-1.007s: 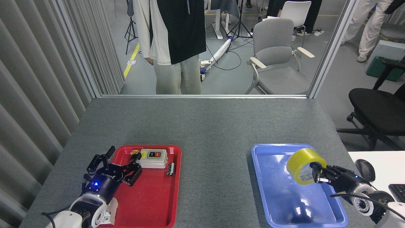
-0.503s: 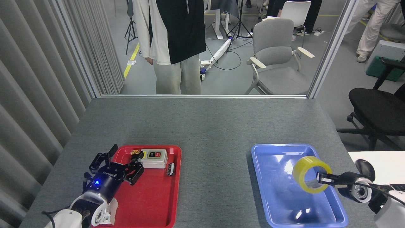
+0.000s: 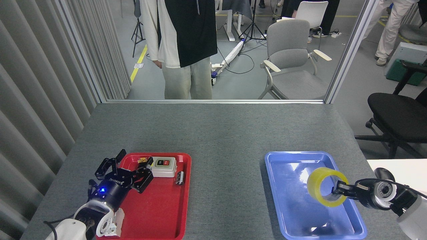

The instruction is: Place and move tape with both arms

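1. The left gripper (image 3: 125,166) hung over the far-left corner of the red tray (image 3: 160,213), its black fingers spread wide and holding nothing.
2. Just beyond those fingers, a grey switch box (image 3: 162,166) sat at the tray's far edge, with a small dark cylinder (image 3: 180,177) lying beside it on the right.
3. A bare stretch of grey table (image 3: 220,133) lay between the red tray and the blue tray (image 3: 287,200).
4. The tape (image 3: 325,190) was over the right part of the blue tray, tilted on edge with its hole facing the camera.
5. The right gripper (image 3: 339,191) came in from the right, its fingers clamped on the roll's right wall, one finger reaching into the core.
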Action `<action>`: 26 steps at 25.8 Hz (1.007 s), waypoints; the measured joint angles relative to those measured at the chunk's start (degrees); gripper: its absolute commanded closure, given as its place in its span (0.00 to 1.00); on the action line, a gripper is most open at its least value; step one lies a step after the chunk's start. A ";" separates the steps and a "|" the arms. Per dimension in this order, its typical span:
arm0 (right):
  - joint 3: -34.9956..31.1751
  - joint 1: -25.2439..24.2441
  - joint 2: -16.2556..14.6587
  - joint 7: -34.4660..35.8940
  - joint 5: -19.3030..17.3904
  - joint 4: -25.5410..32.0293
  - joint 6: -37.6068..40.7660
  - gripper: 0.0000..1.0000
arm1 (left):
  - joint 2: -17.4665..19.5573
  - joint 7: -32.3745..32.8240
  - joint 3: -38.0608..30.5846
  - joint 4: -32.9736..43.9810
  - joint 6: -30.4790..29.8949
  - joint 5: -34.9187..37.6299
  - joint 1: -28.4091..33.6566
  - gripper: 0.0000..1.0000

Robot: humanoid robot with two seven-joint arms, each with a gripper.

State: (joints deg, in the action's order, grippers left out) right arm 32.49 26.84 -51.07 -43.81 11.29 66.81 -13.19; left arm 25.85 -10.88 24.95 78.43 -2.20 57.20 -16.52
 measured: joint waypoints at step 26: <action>-19.55 -15.44 -4.55 30.15 10.40 3.34 46.49 0.00 | 0.13 -0.15 0.08 -0.32 -2.84 -2.43 0.05 0.01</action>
State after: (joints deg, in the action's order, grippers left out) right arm 12.94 11.40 -55.62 -13.66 21.69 70.15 33.30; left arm 25.99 -11.03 25.03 78.11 -5.04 54.77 -16.47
